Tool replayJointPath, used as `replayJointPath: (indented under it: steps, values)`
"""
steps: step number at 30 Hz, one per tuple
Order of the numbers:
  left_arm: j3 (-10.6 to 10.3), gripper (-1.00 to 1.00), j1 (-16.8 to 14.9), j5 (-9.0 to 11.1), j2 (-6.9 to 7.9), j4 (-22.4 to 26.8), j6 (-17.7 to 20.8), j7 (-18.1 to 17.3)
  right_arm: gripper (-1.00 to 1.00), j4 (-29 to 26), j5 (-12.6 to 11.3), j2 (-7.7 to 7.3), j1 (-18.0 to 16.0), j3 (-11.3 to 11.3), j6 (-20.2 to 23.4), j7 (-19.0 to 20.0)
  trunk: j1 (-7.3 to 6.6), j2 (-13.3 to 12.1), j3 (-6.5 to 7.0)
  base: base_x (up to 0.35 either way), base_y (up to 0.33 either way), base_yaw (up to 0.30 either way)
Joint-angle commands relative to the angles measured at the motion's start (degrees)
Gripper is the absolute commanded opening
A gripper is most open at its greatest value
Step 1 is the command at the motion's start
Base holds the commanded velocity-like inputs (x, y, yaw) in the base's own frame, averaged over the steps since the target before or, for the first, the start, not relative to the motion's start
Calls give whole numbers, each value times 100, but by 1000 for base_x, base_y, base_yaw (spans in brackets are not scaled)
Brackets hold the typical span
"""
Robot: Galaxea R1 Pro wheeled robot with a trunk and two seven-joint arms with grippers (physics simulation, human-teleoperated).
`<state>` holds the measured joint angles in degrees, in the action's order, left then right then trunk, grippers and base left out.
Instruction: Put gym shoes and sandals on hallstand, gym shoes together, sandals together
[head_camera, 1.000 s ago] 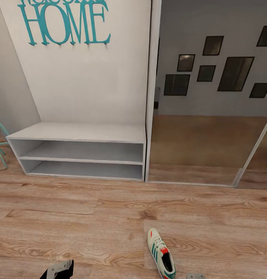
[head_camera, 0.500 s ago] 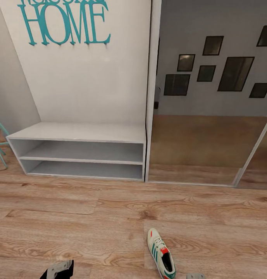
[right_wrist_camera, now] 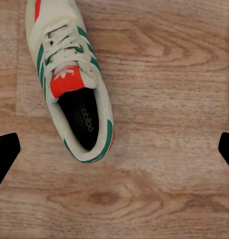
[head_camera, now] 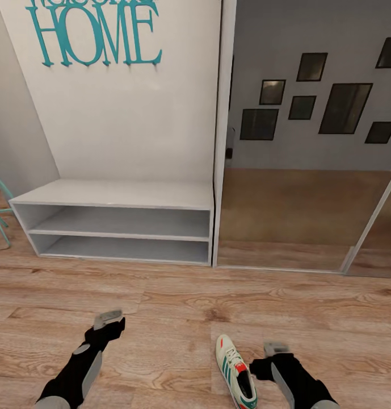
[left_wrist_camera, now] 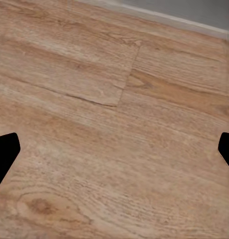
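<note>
The right gripper (head_camera: 273, 347) is held wide open just beside one gym shoe (head_camera: 236, 371). The shoe should be gripped across its middle. The left gripper (left_wrist_camera: 114, 149) is wide open too, with nothing in it.

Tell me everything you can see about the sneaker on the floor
The sneaker is cream-white with three green side stripes, cream laces, a red tongue tab and a green-and-red heel. Its dark opening is empty. It sits upright on its sole on the wood floor, toe toward the shoe rack and heel toward the robot. Nothing grips it; the right tool hovers beside it, jaws wide apart.
</note>
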<state>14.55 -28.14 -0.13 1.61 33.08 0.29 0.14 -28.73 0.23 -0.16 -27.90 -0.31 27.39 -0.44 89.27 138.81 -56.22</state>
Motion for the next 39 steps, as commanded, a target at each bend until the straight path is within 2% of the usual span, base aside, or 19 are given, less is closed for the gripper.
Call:
replayJointPath:
  steps: [1,7,12,25,34,39]
  values:
    - [8,100,-34,3,-1,5,33,4,100,-78,0,2,-30,-3,76,-2,-1,2,-6,0,0,0]
    - [23,100,-140,26,-3,5,117,2,100,-822,-5,-3,-127,30,226,32,-1,2,-6,0,0,0]
    - [13,100,-154,36,-7,2,122,-5,100,-991,-7,-2,-135,31,246,46,-1,2,-6,0,-59,0]
    - [4,100,-156,39,-11,-11,120,-14,100,-1014,-4,6,-136,41,219,35,-1,2,-55,0,-314,159]
    - [4,100,-156,33,-11,-18,97,-14,100,-970,0,14,-128,43,166,35,-1,2,-101,0,-71,218]
    - [4,100,-156,15,-2,-24,-21,-14,100,-922,-5,15,-115,46,-204,35,-1,2,-109,0,-7,60]
